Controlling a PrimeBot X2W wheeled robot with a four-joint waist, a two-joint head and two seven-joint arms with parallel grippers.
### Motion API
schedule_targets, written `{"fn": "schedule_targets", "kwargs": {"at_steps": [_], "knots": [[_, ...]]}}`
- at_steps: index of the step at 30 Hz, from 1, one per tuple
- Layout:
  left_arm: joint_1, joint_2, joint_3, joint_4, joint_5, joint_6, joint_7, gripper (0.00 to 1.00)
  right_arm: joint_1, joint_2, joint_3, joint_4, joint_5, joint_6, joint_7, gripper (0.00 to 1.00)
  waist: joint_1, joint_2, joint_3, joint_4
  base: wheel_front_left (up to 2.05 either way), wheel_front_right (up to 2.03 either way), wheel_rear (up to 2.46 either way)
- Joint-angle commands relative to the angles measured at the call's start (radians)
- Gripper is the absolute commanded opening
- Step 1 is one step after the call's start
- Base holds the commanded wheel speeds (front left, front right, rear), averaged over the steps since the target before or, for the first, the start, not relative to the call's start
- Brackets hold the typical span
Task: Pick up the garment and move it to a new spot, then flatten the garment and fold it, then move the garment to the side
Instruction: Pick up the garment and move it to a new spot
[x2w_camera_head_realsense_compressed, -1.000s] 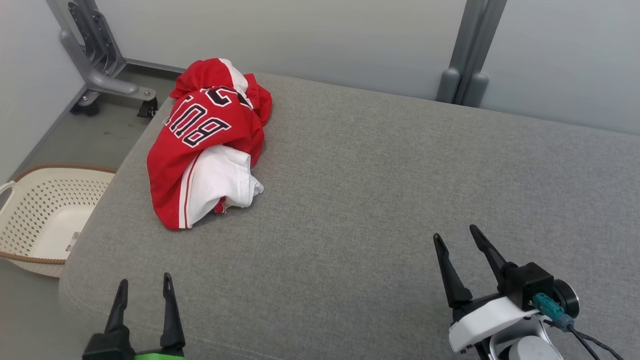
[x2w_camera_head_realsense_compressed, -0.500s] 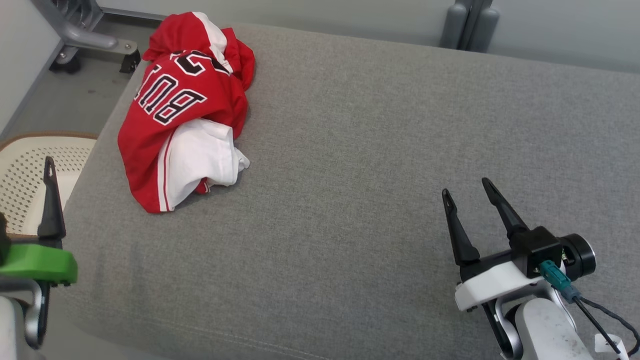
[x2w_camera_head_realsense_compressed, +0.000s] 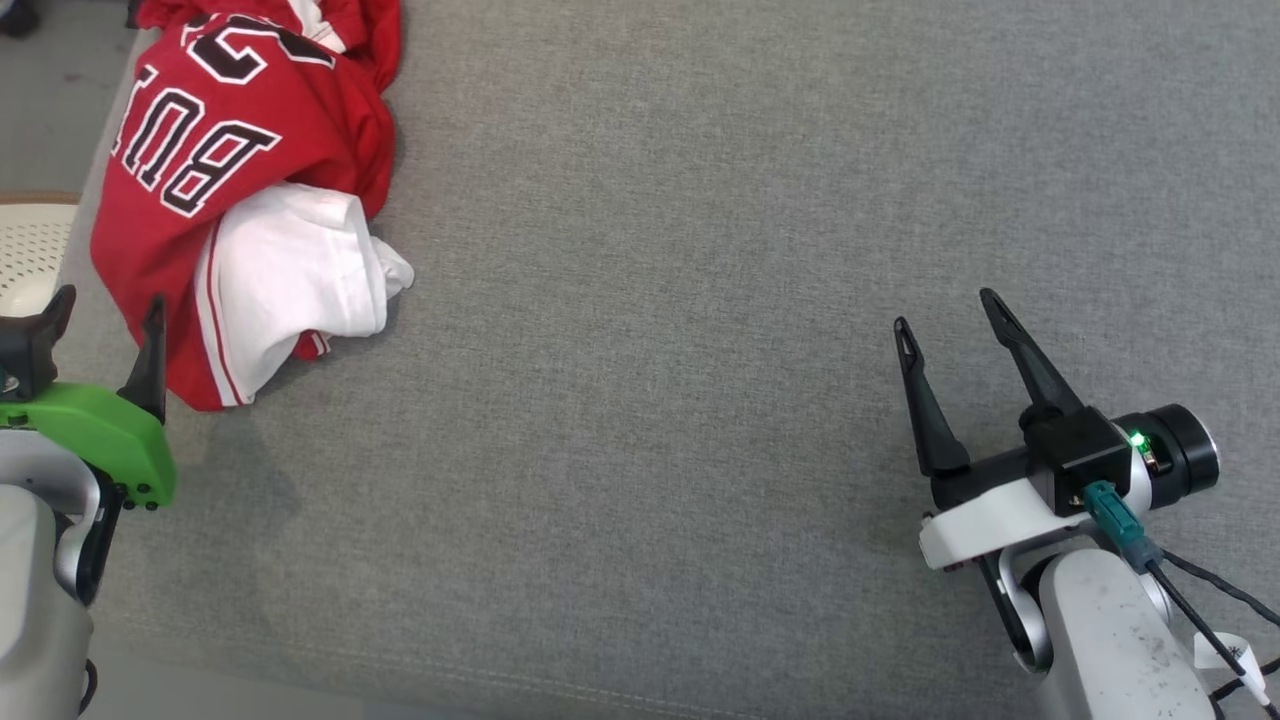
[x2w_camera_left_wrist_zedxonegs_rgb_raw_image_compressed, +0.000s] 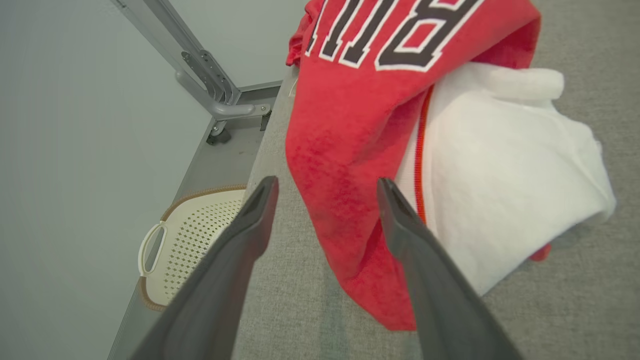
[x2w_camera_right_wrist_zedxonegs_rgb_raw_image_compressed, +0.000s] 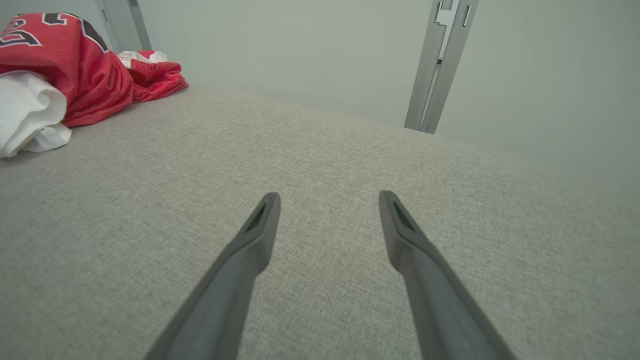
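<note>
Left wrist view puts the crumpled red-and-white jersey with black-and-white lettering (x2w_camera_left_wrist_zedxonegs_rgb_raw_image_compressed: 350, 150) straight ahead of my left gripper (x2w_camera_left_wrist_zedxonegs_rgb_raw_image_compressed: 326, 182). Its red lower edge shows between the two dark fingers, and the white panel bunches just beyond the right-hand finger. The jaws are spread wide with nothing pinched, and I cannot tell whether a fingertip touches cloth. I read this as the approach to the first pick.

The garment lies heaped at a corner of the grey woven padded surface (x2w_camera_head_realsense_compressed: 650, 350). That is why I have this arm lined up on the near fold, the closest loose cloth to get a finger under. Past the left-hand finger, off the edge and lower down, sits a cream perforated plastic basket with a brown rim (x2w_camera_left_wrist_zedxonegs_rgb_raw_image_compressed: 190, 235). I would keep the fingers inboard of that edge.

In the head view my right gripper (x2w_camera_head_realsense_compressed: 944, 308) hovers over bare fabric, well apart from the jersey, fingers parted and empty. Its own camera has the jersey far off to the upper left of its fingertips. I judge it is parked there to leave the middle free as the new spot and to be on hand for flattening.

Next I would want the left fingers lower and further in. They should close on a thick red fold, not a single layer, which may slip out.
</note>
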Motion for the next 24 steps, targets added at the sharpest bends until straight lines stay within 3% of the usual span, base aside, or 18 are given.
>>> {"fn": "schedule_targets", "kwargs": {"at_steps": [1, 5, 8, 9, 11, 12, 19, 24], "knots": [[-0.029, 0.015, -0.002, 0.029, -0.012, -0.001, -0.012, 1.00, -0.017, -0.004, -0.003, -0.008, -0.008, 0.000, -0.003, 1.00, -0.0001, 0.0000, 0.039, -0.033, 0.00, 0.00, 0.00], [-0.072, 0.007, -0.002, 0.127, -0.029, -0.001, -0.046, 0.99, -0.020, -0.004, -0.003, -0.014, -0.017, 0.000, -0.003, 1.00, -0.0001, 0.0000, 0.051, -0.045, 0.00, 0.00, 0.00], [-0.095, -0.002, -0.020, 0.174, -0.054, -0.001, -0.054, 0.48, -0.023, -0.004, 0.000, -0.015, -0.019, 0.000, -0.003, 1.00, -0.0001, 0.0000, 0.054, -0.052, 0.00, 0.00, 0.00], [-0.104, -0.002, -0.027, 0.189, -0.065, -0.001, -0.058, 0.40, -0.024, -0.004, 0.001, -0.015, -0.017, 0.000, -0.003, 1.00, -0.0001, 0.0000, 0.055, -0.055, 0.00, 0.00, 0.00], [-0.118, -0.002, -0.043, 0.210, -0.081, -0.001, -0.070, 0.09, -0.027, -0.004, 0.004, -0.015, -0.012, 0.000, -0.003, 1.00, -0.0001, 0.0000, 0.055, -0.060, 0.00, 0.00, 0.00], [-0.124, -0.002, -0.049, 0.218, -0.086, -0.001, -0.079, 0.00, -0.027, -0.004, 0.004, -0.016, -0.009, 0.000, -0.003, 1.00, -0.0001, 0.0000, 0.054, -0.062, 0.00, 0.00, 0.00], [-0.169, 0.041, -0.080, 0.260, -0.058, 0.000, -0.139, 0.00, -0.030, -0.004, 0.003, -0.010, 0.022, 0.000, -0.003, 1.00, -0.0001, 0.0000, 0.020, -0.073, 0.00, 0.00, 0.00], [-0.204, 0.104, -0.099, 0.239, -0.008, 0.011, -0.164, 0.00, -0.028, -0.004, 0.013, 0.004, 0.067, 0.000, -0.003, 1.00, -0.0001, 0.0000, -0.041, -0.087, 0.00, 0.00, 0.00]]}}
